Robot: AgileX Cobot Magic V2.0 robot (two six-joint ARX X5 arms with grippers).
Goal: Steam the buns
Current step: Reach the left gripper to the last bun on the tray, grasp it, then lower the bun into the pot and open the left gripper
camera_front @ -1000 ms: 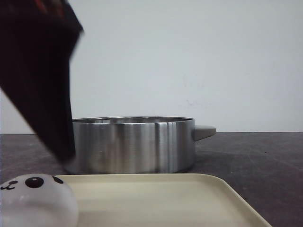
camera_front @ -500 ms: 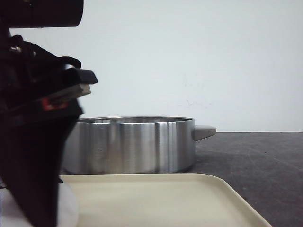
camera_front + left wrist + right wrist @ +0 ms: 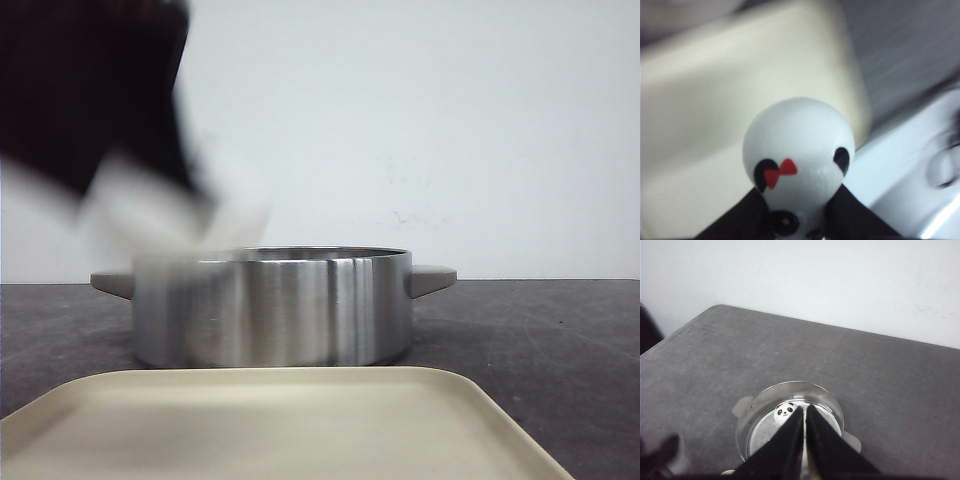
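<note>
Left hand point(image 3: 795, 212) around panda bun point(image 3: 799, 150)

A steel pot point(image 3: 275, 305) with grey side handles stands on the dark table point(image 3: 540, 340) behind a cream tray point(image 3: 300, 425).

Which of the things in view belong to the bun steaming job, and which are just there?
Part of the job:
- bun held in the left gripper
- bun already in the pot
- steel pot
- cream tray, now bare in the front view

Just there:
- dark table
- white wall
- right gripper, jaws together, holding nothing
</note>
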